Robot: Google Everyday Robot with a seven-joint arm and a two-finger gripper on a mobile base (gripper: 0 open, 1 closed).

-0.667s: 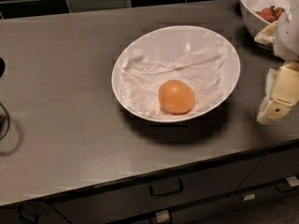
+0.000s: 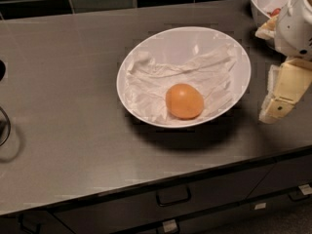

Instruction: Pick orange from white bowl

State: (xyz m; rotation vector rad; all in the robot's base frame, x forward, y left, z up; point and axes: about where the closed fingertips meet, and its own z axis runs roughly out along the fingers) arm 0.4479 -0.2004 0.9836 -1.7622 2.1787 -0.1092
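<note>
The orange (image 2: 184, 101) lies in the front part of the large white bowl (image 2: 146, 57), on crumpled white paper. The bowl stands in the middle of the dark grey counter. My gripper (image 2: 272, 112), cream-coloured below a white arm, hangs at the right edge of the view. It is just right of the bowl's rim, over the counter, and apart from the orange. It holds nothing that I can see.
A smaller white bowl (image 2: 261, 1) with red and mixed food stands at the back right, partly behind my arm. A dark tiled wall runs along the back. The counter's front edge is below, with drawers (image 2: 173, 197) under it. A dark object (image 2: 4, 126) sits at the left edge.
My gripper has shifted slightly left, toward the bowl's rim. The orange and the bowl have not moved.
</note>
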